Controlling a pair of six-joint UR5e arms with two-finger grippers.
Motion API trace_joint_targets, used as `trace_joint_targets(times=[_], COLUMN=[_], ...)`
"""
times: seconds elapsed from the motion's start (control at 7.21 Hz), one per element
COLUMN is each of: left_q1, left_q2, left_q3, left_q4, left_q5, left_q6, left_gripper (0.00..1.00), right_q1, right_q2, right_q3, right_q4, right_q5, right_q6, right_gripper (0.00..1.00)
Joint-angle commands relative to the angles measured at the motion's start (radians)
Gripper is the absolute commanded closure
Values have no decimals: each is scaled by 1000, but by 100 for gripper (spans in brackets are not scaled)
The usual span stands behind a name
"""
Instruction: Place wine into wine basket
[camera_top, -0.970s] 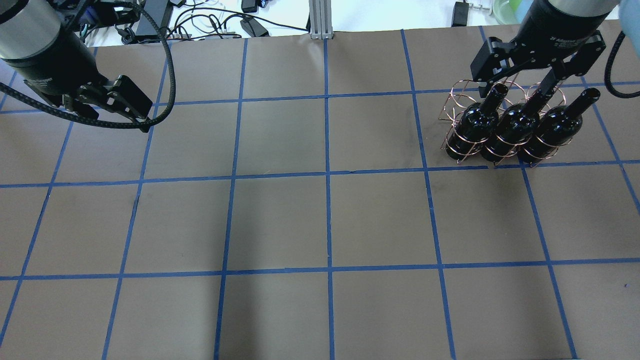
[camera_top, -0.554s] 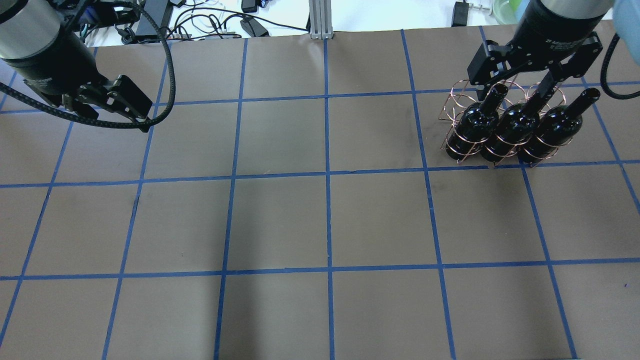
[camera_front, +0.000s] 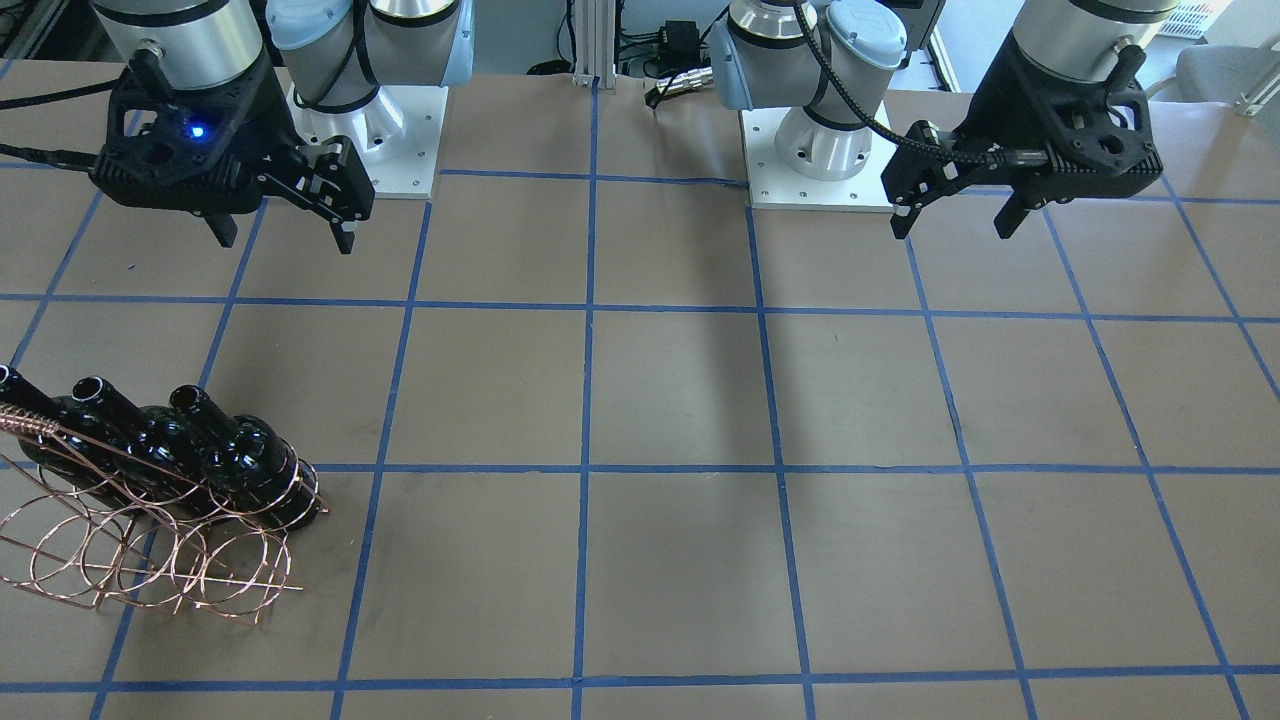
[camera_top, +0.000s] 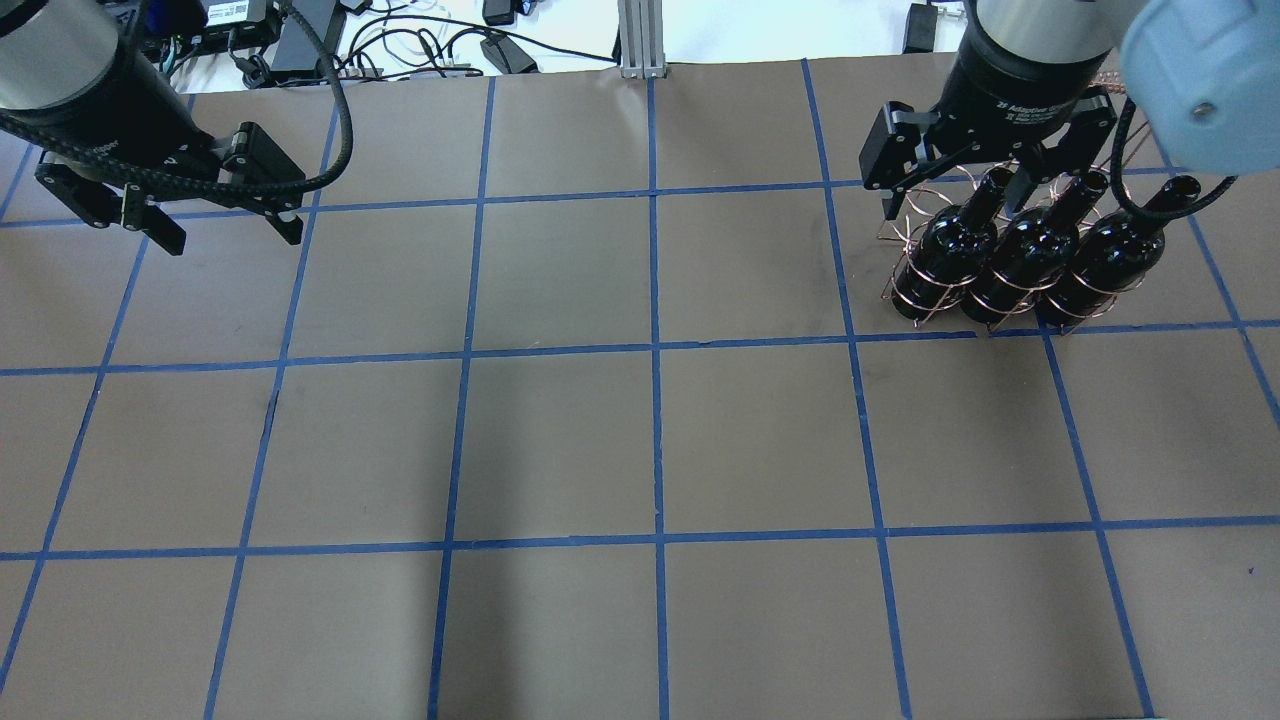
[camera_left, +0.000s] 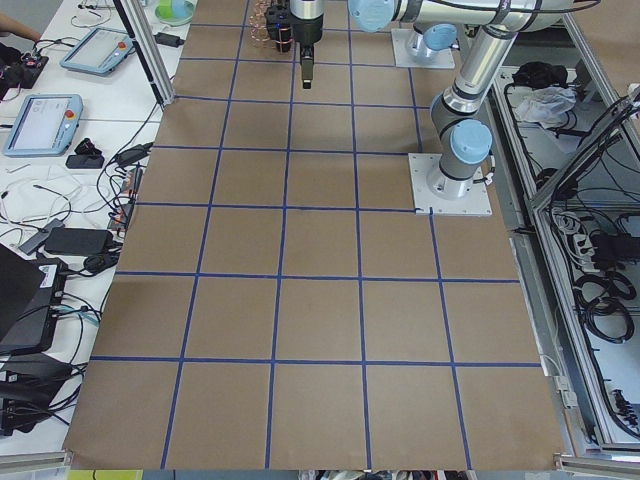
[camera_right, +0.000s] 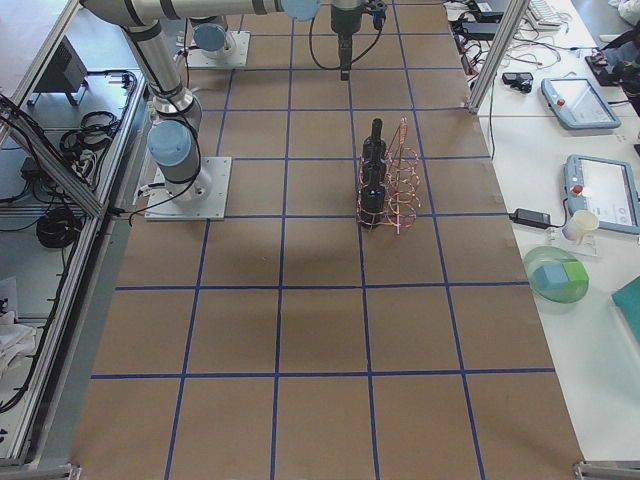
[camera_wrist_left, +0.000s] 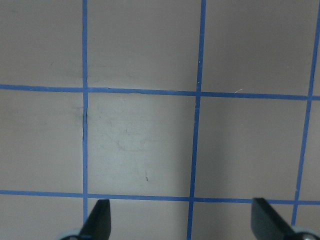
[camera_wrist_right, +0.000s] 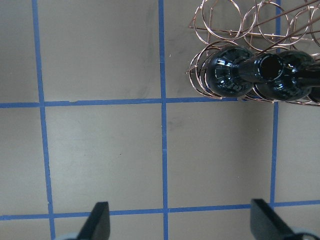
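Three near-black wine bottles (camera_top: 1025, 255) stand upright side by side in one row of the copper wire basket (camera_top: 900, 290) at the table's far right. They also show in the front view (camera_front: 240, 460) with the basket's empty loops (camera_front: 150, 565) in front of them. My right gripper (camera_top: 955, 195) is open and empty, raised above and beside the bottle necks. The right wrist view shows bottle tops (camera_wrist_right: 227, 70) and the basket (camera_wrist_right: 225, 20) far below its fingertips (camera_wrist_right: 100, 220). My left gripper (camera_top: 230, 235) is open and empty, high over the table's left side.
The brown table (camera_top: 650, 440) is marked with blue tape squares. The left wrist view shows only bare table (camera_wrist_left: 140, 140). Cables and power bricks (camera_top: 400, 45) lie beyond the far edge. The two arm bases (camera_front: 820, 140) stand at the robot's side.
My right gripper has moved leftward from the bottle necks, with nothing in it. My left gripper has turned. The bottles and basket have not moved.
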Motion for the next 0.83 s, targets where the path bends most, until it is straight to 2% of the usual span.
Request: trace_joint_targets(times=[0.0,0.69], left_q1=[-33,-66], left_q2=[-4,1], left_q3=[2,-1], left_q4=[3,9], left_q5=[3,6], left_q6=[-22,-87], left_gripper=[0,0], right_q1=[8,1], right_q2=[5,3], right_q3=[-2,-8], right_q4=[-2,-2], right_q5=[3,4], right_q6=[-1,-22], right_gripper=[0,0])
